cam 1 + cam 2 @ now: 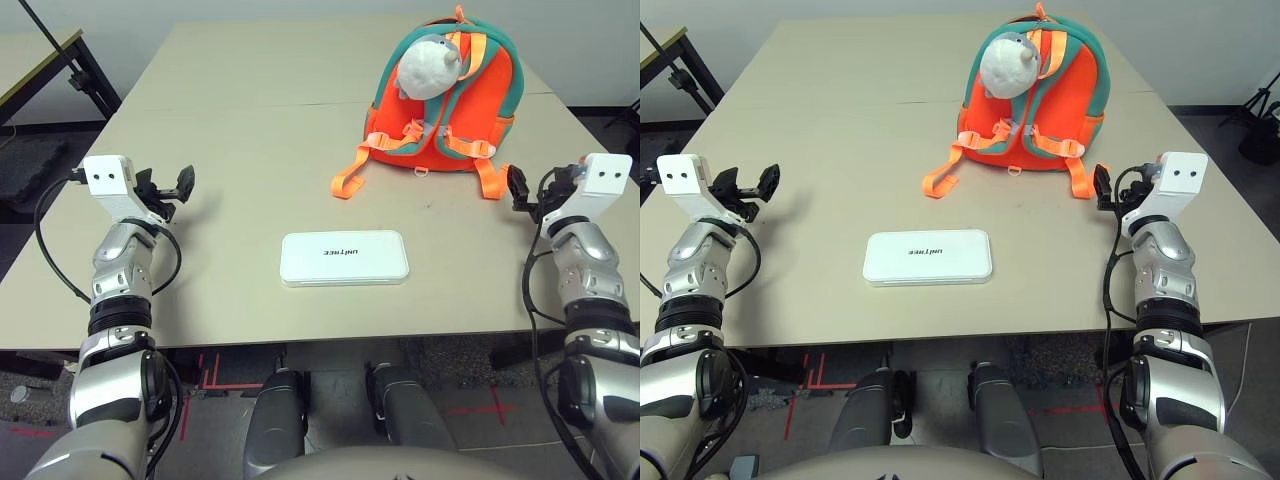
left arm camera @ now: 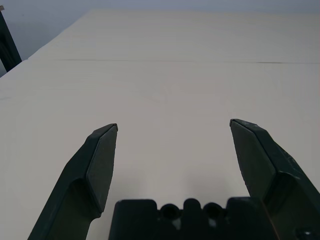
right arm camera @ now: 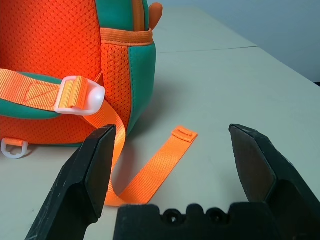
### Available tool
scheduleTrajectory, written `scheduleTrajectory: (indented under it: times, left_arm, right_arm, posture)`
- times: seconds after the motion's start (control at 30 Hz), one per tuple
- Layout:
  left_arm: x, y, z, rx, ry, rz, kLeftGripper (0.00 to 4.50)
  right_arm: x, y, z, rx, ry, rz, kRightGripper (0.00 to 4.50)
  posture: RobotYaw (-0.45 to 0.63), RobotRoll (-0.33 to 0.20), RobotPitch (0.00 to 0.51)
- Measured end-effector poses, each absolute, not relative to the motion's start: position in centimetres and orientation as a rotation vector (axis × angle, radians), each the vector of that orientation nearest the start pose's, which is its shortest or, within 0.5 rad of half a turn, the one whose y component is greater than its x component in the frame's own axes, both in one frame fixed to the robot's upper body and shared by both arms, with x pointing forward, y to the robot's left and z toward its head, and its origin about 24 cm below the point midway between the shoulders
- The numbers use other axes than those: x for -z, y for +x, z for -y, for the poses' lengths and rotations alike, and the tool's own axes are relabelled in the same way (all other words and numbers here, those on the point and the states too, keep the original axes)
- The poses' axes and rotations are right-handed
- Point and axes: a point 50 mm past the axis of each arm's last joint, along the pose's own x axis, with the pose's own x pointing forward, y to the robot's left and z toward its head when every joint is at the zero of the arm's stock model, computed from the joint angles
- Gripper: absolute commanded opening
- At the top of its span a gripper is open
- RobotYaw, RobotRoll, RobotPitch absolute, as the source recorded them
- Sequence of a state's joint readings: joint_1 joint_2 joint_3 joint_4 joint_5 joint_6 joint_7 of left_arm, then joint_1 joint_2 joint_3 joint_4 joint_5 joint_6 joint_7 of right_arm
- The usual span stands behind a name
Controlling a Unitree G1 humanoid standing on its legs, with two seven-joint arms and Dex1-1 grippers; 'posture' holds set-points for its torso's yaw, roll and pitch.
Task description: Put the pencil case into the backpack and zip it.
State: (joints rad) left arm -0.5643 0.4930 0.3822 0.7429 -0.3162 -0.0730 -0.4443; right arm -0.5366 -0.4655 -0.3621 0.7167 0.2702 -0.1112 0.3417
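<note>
The white pencil case (image 1: 344,258) lies flat near the table's front edge, midway between my arms. Further back and to the right stands the orange backpack (image 1: 478,118) with teal trim, its straps facing me and a grey-white plush animal (image 1: 428,66) on top. Two orange strap ends trail onto the table; one strap (image 3: 155,167) lies just ahead of my right gripper. My left gripper (image 1: 168,185) hovers open over bare table at the left, nothing between its fingers (image 2: 102,160). My right gripper (image 1: 522,190) is open at the right, close to the backpack's near corner (image 3: 45,45), touching nothing.
The beige table (image 1: 250,150) has a seam across its middle. Wide bare surface stretches left of the backpack and behind the pencil case. Another table (image 1: 40,60) with black legs stands beyond the far left, and dark equipment (image 1: 1260,130) sits on the floor at the right.
</note>
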Motion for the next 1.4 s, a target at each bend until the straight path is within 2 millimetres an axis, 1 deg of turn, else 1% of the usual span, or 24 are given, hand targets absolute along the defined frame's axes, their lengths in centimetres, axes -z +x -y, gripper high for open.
scheduleTrajectory:
  times: [0.17, 0.4, 0.5, 0.7, 0.87, 0.97, 1.17, 1.27, 1.4]
  left_arm:
    - [-11.4, 33.5, -31.1, -0.004, -0.065, 0.099, 4.50]
    - [-11.4, 33.5, -30.9, 0.007, -0.063, 0.094, 4.50]
    - [-11.7, 33.5, -30.7, 0.025, -0.062, 0.095, 4.50]
    - [-12.6, 33.7, -30.0, 0.099, -0.093, 0.080, 4.50]
    - [-14.0, 33.8, -28.5, 0.214, -0.175, 0.045, 4.50]
    - [-14.6, 33.4, -27.0, 0.334, -0.239, -0.028, 4.50]
    - [-14.0, 31.7, -25.2, 0.501, -0.447, -0.304, 4.50]
    - [-13.4, 30.5, -24.6, 0.578, -0.619, -0.474, 4.50]
    - [-12.9, 28.9, -23.7, 0.691, -0.828, -0.612, 4.50]
  right_arm:
    - [-10.2, 33.0, 30.8, 0.086, 0.015, 0.085, 4.48]
    - [-10.2, 33.0, 30.7, 0.085, 0.017, 0.087, 4.48]
    - [-10.1, 33.0, 30.7, 0.085, 0.018, 0.085, 4.48]
    - [-9.8, 33.0, 30.7, 0.086, 0.023, 0.073, 4.48]
    - [-9.8, 33.0, 30.8, 0.080, 0.021, 0.074, 4.48]
    - [-9.9, 33.0, 30.7, 0.077, 0.019, 0.075, 4.48]
    - [-9.8, 33.2, 30.3, 0.041, -0.003, 0.064, 4.48]
    - [-10.1, 33.3, 29.8, -0.007, -0.051, 0.060, 4.48]
    - [-11.4, 33.4, 29.5, -0.048, -0.111, 0.092, 4.48]
  posture:
    - [-0.06, 0.000, 0.092]
    - [-0.05, 0.000, 0.088]
    - [-0.06, 0.000, 0.099]
    - [-0.06, 0.000, 0.095]
    - [-0.05, 0.000, 0.097]
    - [-0.05, 0.000, 0.097]
    - [-0.06, 0.000, 0.098]
    - [-0.07, 0.000, 0.102]
    - [-0.08, 0.000, 0.105]
